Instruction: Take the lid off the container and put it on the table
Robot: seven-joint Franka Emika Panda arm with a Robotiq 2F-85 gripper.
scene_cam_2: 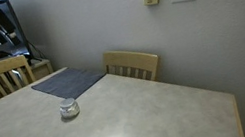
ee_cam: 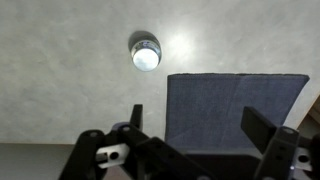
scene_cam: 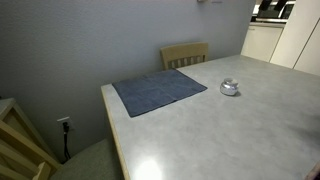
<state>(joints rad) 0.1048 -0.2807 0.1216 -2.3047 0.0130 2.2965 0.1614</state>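
Fingers [ee_cam: 260,124] spread wide and holding nothing hang above a pale tabletop [scene_cam: 200,135], as caught by the wrist camera, with the job's target ahead of them: a small silvery container [ee_cam: 140,42] topped by a domed lid [ee_cam: 146,58]. The lid appears to be in place and throws back a bright glare, though the seam between the two is too small to make out. The container stands on bare tabletop just off a corner of a blue-grey mat [ee_cam: 235,105], near it but not touching. The fingers come in from the bottom edge of the wrist view and their gap sits over the mat, not over the container. The lid lies farther up the picture and off to its left side, about level with or a little beyond the line of the thinner finger there, so it is not yet between the two. By this picture, the coming move calls for a shift forward and toward that side before any descent. The lid is round, so the wrist's turn should matter little. Both exterior views show the container alone beside the mat, with a wooden chair [scene_cam_2: 132,65] pushed in at the tabletop's far edge; the arm shows in both.
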